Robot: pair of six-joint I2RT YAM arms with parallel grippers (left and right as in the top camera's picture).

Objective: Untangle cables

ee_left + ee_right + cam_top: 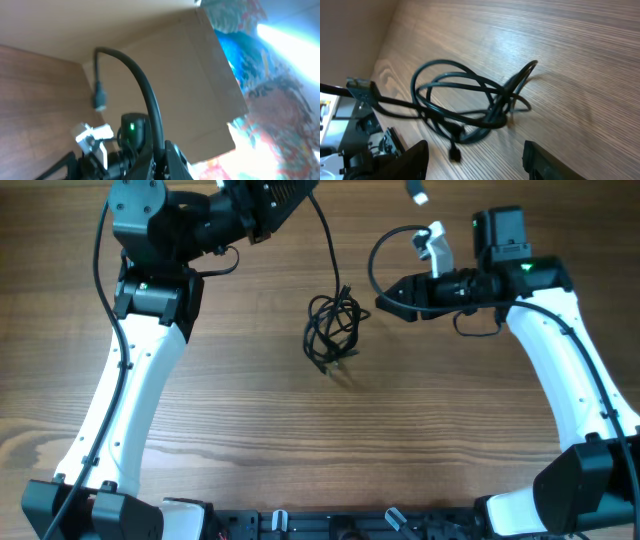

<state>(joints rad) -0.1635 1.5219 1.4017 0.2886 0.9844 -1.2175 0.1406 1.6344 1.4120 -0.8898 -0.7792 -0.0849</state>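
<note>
Our left gripper (300, 195) pinched one of the cables (333, 330) tight, and our right gripper (476, 155) was open with them just in front of it.

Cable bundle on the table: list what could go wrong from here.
1. The left tool grips one strand running down to the cable bundle; pulling on it may tighten the knot or drag the whole lot.
2. The right tool is open and off the bundle, so nothing pins it; closing there may catch several loops at once.
</note>
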